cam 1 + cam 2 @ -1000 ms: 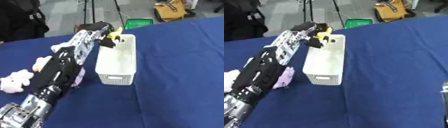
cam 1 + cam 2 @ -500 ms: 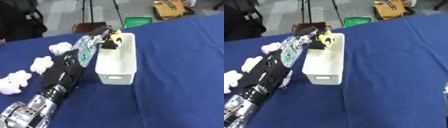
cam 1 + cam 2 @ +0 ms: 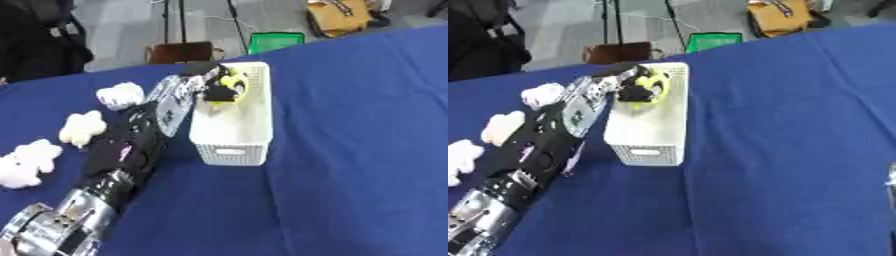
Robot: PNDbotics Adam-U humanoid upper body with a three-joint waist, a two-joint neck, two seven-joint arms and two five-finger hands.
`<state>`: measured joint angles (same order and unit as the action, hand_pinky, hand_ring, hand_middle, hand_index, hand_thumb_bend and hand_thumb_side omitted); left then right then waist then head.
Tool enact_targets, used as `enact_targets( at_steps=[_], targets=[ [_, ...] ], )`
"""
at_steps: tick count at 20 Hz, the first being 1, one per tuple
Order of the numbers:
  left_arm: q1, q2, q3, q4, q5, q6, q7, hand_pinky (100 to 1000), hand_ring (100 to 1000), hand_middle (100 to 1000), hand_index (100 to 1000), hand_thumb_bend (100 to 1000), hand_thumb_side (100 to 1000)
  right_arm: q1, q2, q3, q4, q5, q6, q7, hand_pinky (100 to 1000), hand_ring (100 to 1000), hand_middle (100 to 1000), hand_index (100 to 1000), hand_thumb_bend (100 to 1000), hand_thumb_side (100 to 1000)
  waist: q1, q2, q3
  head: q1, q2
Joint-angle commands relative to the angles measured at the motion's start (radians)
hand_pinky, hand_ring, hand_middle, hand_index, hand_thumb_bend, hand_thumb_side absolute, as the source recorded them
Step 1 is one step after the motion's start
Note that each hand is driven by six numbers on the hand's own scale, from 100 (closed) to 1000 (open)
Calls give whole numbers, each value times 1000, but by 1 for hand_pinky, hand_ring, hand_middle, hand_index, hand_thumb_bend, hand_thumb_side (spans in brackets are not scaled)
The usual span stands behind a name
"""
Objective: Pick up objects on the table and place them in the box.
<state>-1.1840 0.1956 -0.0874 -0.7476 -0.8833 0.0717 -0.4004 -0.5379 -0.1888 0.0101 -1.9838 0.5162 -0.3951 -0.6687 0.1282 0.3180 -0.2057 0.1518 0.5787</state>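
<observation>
The left hand [image 3: 210, 80], fingers opening around a small yellow-and-black soft toy [image 3: 227, 88], has lowered it into the far end of the white perforated plastic box [image 3: 234, 130]. Release appears imminent; three white plush toys [image 3: 82, 127] remain on the blue-clothed surface [image 3: 350, 150].

Left arm stretched forward; left hand [image 3: 213, 82] fingers opening. Right hand barely visible at edge.

both eye views look down from the head over the desk [image 3: 350, 150], sharing the box [image 3: 234, 127] toward its far edge.
</observation>
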Motion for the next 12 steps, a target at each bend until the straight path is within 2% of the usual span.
enact_targets(
  at_steps=[1,4,9,10,12],
  targets=[
    [-29,26,5,-16,-18,-3,-30,424,570,713,807,181,716,-10,-4,0,-16,-7,0,2,843,895,706,755,100,988,-10,-26,5,-2,5],
    [-31,30,2,-21,-34,3,-68,487,625,782,850,208,725,-6,-4,0,-16,-6,1,3,843,895,706,754,100,989,-12,-31,10,-2,9],
    [-34,36,0,-37,-48,11,-147,514,652,798,857,230,725,1,-3,-1,-16,-6,3,2,843,895,706,753,100,988,-14,-40,18,-7,15],
    [-35,38,-2,-42,-51,12,-159,568,697,826,890,253,734,4,-3,-2,-16,-6,4,2,843,896,705,751,100,986,-15,-43,22,-8,17],
    [-40,45,-10,-57,-61,12,-195,570,699,827,892,253,737,11,-2,-2,-16,-5,6,2,843,896,704,751,100,986,-17,-50,31,-12,22]
  ],
)
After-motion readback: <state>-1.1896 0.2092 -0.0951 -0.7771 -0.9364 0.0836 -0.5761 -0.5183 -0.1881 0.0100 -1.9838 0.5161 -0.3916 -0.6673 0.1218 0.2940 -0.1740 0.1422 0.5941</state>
